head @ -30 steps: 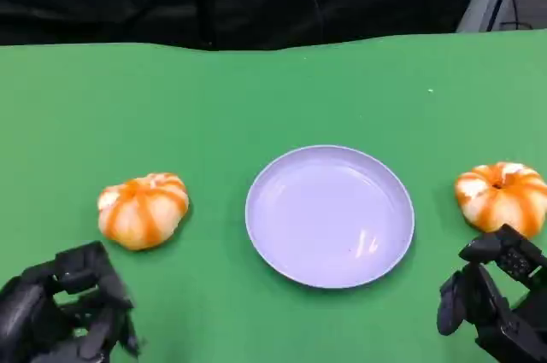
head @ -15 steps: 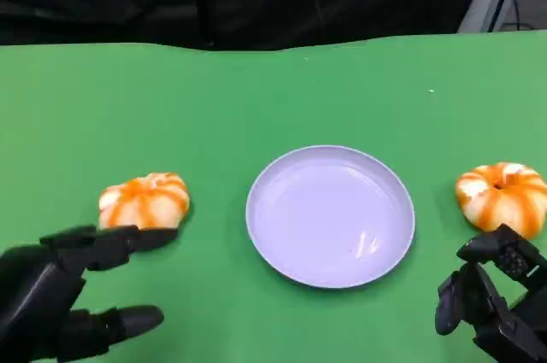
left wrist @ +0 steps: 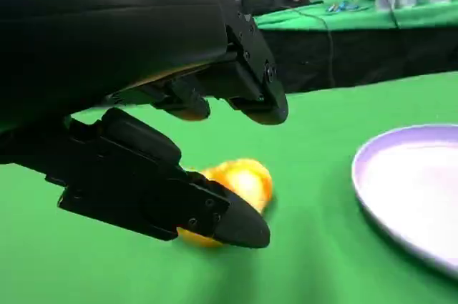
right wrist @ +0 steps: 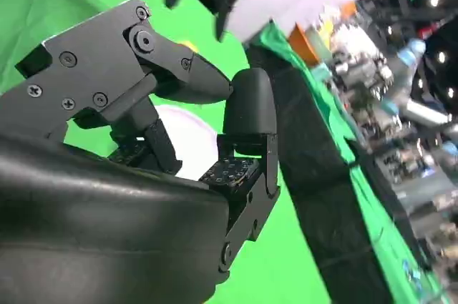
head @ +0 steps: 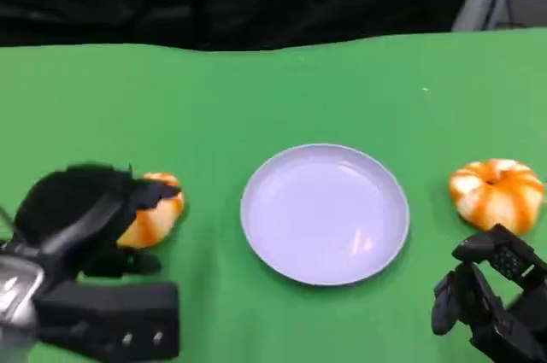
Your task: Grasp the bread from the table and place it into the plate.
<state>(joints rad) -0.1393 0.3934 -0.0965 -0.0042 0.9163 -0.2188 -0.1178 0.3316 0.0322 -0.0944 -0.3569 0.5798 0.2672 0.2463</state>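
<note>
Over the last second the left hand has gone from curled fingers at the lower-left corner of the head view, to fingers spread just below the left bread, to reaching up and over it; it now covers the bread's left part, and the silver forearm has come into the lower-left corner. In the left wrist view the open fingers sit above and in front of the bread, not clearly touching it. The whole head picture has drifted slightly left, a camera shift
</note>
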